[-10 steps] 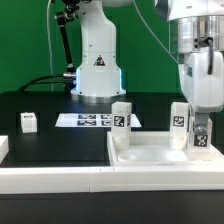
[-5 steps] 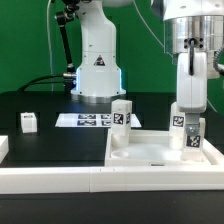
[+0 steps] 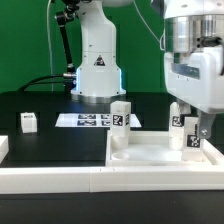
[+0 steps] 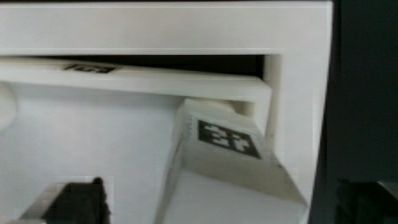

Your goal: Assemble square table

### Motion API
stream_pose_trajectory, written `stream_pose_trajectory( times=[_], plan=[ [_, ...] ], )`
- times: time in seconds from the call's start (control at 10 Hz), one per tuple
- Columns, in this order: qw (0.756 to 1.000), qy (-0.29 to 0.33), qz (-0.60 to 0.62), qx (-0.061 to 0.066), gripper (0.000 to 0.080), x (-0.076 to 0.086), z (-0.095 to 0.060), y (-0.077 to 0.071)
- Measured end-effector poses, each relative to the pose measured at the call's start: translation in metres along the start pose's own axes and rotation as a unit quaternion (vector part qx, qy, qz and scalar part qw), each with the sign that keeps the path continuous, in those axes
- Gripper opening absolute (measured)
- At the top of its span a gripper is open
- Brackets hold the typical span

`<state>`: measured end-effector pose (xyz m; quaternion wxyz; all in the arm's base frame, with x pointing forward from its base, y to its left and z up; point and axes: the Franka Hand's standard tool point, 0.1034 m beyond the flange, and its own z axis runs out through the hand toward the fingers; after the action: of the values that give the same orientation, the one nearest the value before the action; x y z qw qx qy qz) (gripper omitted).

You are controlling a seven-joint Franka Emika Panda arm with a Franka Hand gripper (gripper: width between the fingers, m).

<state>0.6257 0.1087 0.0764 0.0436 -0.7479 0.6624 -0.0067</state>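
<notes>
White plastic forms the square slab [image 3: 150, 160], which lies rim up on the black surface [image 3: 45, 103] towards the exterior view's right. We see one corner leg [image 3: 120, 116] upright at the slab's far corner on the exterior view's left, and two more legs close together on its right side: the rear leg [image 3: 177, 122] and the front leg [image 3: 193, 137]. The arm's jaws hang over that pair. In the wrist view the dark fingertips [image 4: 71, 200] are spread wide on either side of the front leg [image 4: 222, 150], clear of its faces and gripping nothing. A loose leg [image 3: 28, 122] lies alone on the surface at the exterior view's left, well apart from the slab. The marker board [image 3: 85, 120] lies flat before the robot base [image 3: 97, 65]. A long white bar [image 3: 50, 178] runs along the front.
</notes>
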Motion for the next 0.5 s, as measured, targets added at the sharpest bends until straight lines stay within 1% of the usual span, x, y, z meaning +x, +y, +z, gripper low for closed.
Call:
stream_pose_trajectory(
  times=[0.1, 0.3, 0.5],
  plan=[
    [0.999, 0.0, -0.049, 0.0, 0.0648, 0.0, 0.0003, 0.0],
    [0.994, 0.0, -0.105, 0.0, 0.0649, 0.0003, 0.0004, 0.0001],
    [0.983, 0.001, -0.183, 0.0, 0.0649, 0.0009, 0.0004, 0.0]
  ],
)
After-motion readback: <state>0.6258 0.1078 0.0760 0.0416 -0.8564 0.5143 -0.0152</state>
